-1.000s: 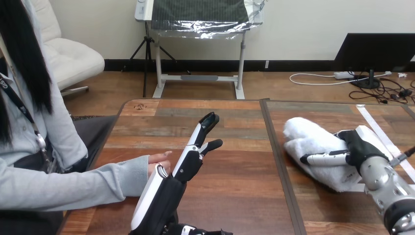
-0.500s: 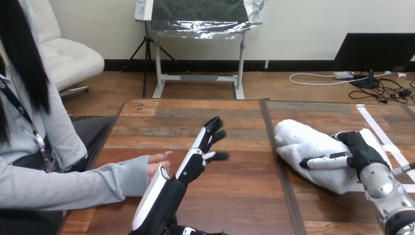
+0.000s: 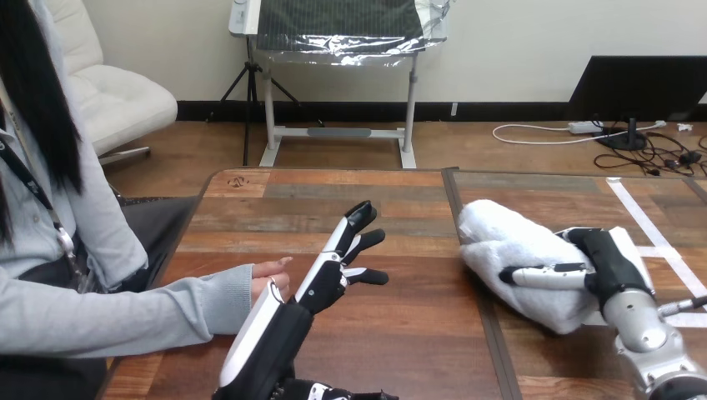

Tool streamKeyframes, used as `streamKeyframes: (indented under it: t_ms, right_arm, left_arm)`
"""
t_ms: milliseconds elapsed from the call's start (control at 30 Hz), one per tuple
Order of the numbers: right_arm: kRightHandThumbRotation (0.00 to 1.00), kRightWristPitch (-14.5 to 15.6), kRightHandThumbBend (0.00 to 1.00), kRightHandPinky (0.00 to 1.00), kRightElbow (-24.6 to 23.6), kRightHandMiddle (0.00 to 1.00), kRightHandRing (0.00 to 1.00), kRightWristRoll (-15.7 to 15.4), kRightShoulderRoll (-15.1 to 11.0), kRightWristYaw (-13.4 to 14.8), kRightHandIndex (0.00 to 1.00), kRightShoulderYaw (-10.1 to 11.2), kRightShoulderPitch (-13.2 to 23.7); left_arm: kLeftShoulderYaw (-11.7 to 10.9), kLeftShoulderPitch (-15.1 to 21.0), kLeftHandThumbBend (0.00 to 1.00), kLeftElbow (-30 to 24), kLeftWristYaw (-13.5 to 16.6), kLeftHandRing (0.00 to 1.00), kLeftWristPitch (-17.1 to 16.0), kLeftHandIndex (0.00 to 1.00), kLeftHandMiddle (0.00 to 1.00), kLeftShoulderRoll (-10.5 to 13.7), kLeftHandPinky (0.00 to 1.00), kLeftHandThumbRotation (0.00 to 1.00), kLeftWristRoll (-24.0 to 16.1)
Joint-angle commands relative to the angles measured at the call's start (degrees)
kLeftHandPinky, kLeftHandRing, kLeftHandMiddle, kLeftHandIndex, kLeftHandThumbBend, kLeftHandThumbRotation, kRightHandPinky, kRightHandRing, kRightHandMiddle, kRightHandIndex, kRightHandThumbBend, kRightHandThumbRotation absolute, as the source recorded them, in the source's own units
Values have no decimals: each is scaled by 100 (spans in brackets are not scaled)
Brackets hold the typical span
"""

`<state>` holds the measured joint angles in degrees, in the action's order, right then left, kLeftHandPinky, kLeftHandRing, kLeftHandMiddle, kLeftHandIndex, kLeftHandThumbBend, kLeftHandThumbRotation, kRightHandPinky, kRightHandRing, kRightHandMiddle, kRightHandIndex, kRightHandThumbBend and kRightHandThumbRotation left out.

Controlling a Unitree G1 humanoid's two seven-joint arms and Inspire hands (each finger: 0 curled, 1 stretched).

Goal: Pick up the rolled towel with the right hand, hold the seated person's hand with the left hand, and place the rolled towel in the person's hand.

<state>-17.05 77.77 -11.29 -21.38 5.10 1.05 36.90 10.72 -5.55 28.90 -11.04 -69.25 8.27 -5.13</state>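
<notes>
The right hand (image 3: 604, 258) is closed on the rolled towel (image 3: 508, 242), thumb laid across its near side and fingers curled over its top. The towel sits toward the desk's (image 3: 400, 333) right edge, just right of the seam between the two panels. The left hand (image 3: 321, 283) is open, its fingers straight and spread, holding nothing, just beside the person's hand (image 3: 268, 272) near the left edge. Bare wood lies between left hand and towel. A white tape strip (image 3: 646, 221) runs near the right edge.

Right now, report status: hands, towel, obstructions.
Status: left robot hand open, beside person's hand, not holding it; right robot hand shut on rolled towel; left robot hand between towel and person's hand.
</notes>
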Motion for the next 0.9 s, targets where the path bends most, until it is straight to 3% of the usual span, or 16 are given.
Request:
streamKeyframes:
  t_ms: [0, 333, 500, 867]
  right_arm:
    - [0, -374, 83, 32, -134, 47, 38, 236, 248, -102, 52, 246, 151]
    - [0, -828, 84, 30, -187, 46, 36, 738, 442, -413, 49, 689, 137]
    - [0, -983, 85, 30, -208, 47, 36, 888, 523, -499, 48, 806, 136]
    - [0, -1290, 85, 31, -256, 47, 37, 1286, 745, -874, 48, 1152, 154]
  left_arm:
    - [-10, 171, 100, -341, -3, 92, 40, 100, 98, 37, 74, 68, 52]
    - [-48, 205, 100, -399, -17, 93, 66, 100, 98, 115, 75, 66, 37]
    - [-78, 206, 100, -470, -19, 94, 131, 100, 99, 164, 77, 64, 15]
    - [-582, 133, 100, -740, 354, 91, 255, 97, 96, 123, 77, 56, -713]
